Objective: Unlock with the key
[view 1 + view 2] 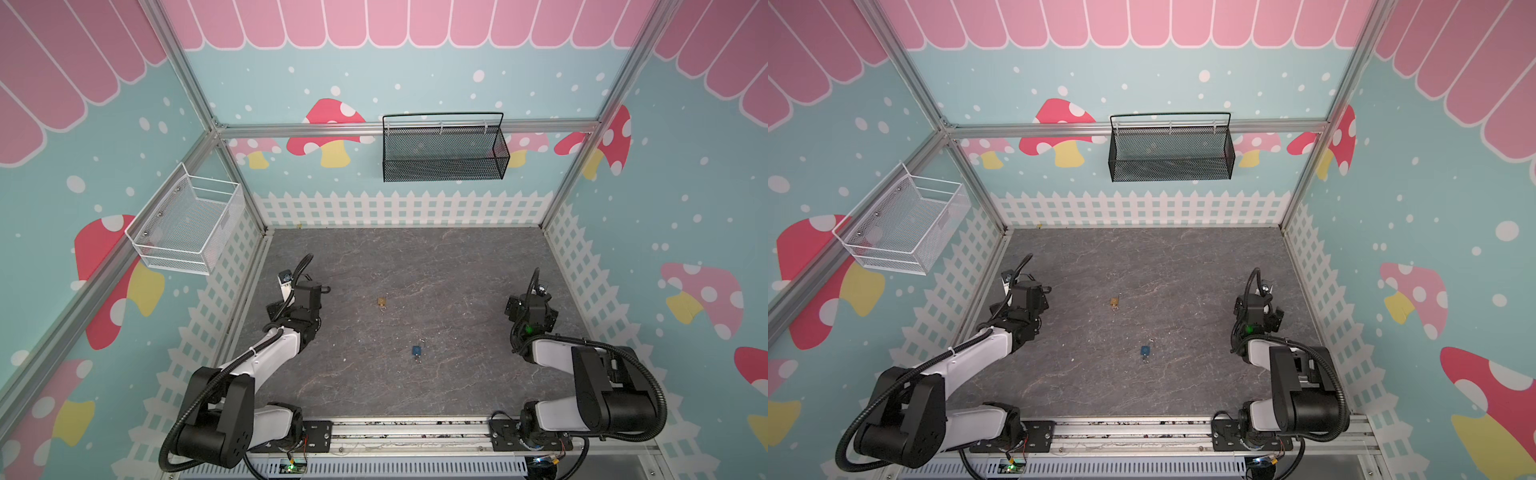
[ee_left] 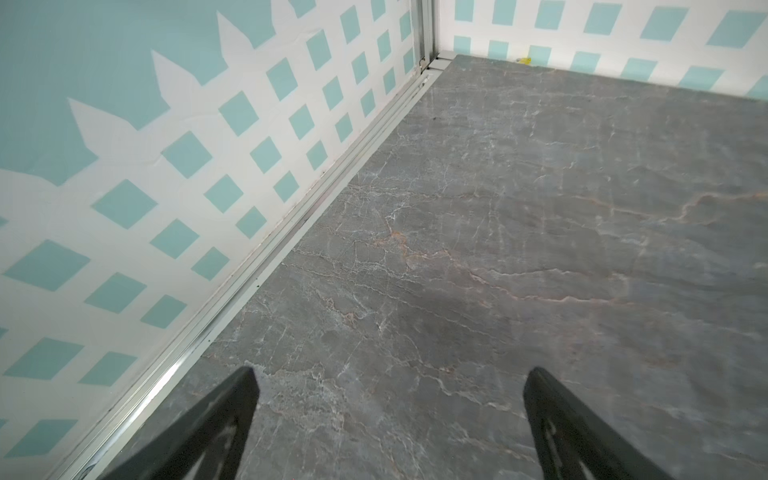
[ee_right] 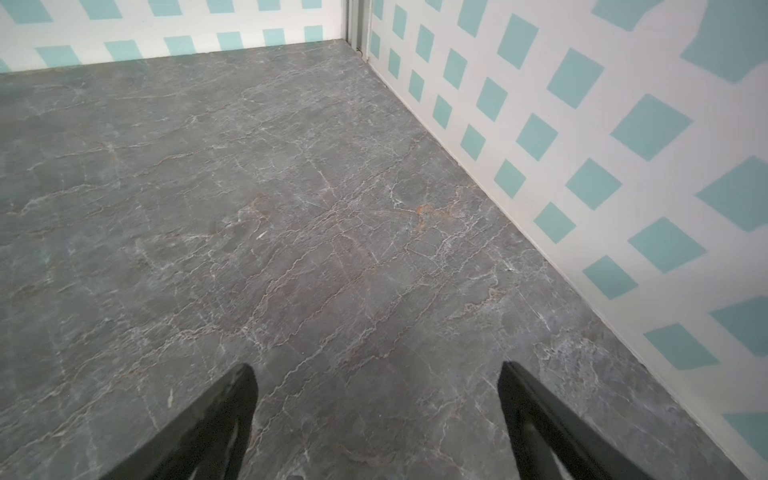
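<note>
Grey stone-patterned tabletop (image 1: pixel 457 270) with a faint sheen, black metal-mesh basket (image 1: pixel 444 162), white wire-mesh basket (image 1: pixel 187 224), brushed silvery metal frame rail (image 1: pixel 291 129), matte black fingers (image 3: pixel 216 424) of the right gripper (image 3: pixel 376 365).

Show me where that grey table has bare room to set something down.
Widest: the far strip between the brass padlock and the fence-painted back wall. Also the near strip between the blue padlock and the metal rail. Crowded: both sides, by the left pincer and right pincer.

A lab robot cell: aluminium framing (image 1: pixel 257 132) holds printed mushroom-and-fence wall panels (image 1: pixel 685 187) around a marble-look tabletop (image 1: pixel 436 257), with robot arms (image 1: pixel 270 349) bolted to a front rail (image 1: pixel 411 430).
</note>
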Available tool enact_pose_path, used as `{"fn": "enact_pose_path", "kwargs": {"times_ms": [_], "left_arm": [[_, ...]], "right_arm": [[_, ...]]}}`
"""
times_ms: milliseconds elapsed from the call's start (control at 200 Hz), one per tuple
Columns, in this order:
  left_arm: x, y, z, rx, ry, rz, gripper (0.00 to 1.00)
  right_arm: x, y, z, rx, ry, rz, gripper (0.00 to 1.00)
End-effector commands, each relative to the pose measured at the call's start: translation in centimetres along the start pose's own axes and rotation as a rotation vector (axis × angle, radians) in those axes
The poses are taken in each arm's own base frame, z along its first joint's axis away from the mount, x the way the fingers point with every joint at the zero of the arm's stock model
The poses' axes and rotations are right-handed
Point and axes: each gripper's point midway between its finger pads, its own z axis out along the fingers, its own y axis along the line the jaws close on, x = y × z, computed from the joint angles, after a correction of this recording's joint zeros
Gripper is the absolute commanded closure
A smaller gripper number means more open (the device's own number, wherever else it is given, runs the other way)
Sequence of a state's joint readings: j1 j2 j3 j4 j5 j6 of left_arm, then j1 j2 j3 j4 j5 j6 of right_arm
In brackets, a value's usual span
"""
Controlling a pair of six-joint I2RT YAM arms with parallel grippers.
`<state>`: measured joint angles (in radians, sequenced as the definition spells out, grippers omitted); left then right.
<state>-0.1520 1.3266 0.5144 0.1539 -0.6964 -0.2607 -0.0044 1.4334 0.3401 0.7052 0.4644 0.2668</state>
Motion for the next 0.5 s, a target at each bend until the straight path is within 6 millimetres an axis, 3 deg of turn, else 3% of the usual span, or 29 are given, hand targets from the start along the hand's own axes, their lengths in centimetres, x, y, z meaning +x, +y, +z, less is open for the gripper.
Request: {"fn": "enact_pose_path", "kwargs": {"times_ms": [0, 80, 150, 220, 275, 300, 495], "left_arm": [[-4.7, -2.4, 0.4, 0.136, -0.25, -0.048, 0.0], [-5.2, -4.1, 0.7, 0.22, -0.264, -0.03, 0.0], [-4.3, -6.0, 1.1, 0.311, -0.263, 0.015, 0.0], [-3.8, -5.5, 1.3, 0.318, -0.236, -0.004, 0.0], [-3.7, -5.2, 1.7, 0.327, -0.266, -0.037, 0.0], [-2.9, -5.3, 1.7, 0.347, -0.261, -0.034, 0.0], [-3.1, -4.9, 1.7, 0.331, -0.271, -0.048, 0.0]], "right_arm": [[-5.6, 2.3, -0.8, -0.144, -0.246, -0.025, 0.1], [-5.5, 3.8, -2.5, -0.26, -0.326, -0.075, 0.09], [-5.1, 4.1, -3.4, -0.293, -0.383, -0.086, 0.08], [-4.2, 5.0, -2.9, -0.329, -0.335, -0.129, 0.03], [-5.0, 5.0, -3.3, -0.327, -0.391, -0.125, 0.0], [-4.5, 5.0, -3.0, -0.326, -0.362, -0.131, 0.02], [-4.9, 5.0, -3.3, -0.328, -0.384, -0.126, 0.02]]}}
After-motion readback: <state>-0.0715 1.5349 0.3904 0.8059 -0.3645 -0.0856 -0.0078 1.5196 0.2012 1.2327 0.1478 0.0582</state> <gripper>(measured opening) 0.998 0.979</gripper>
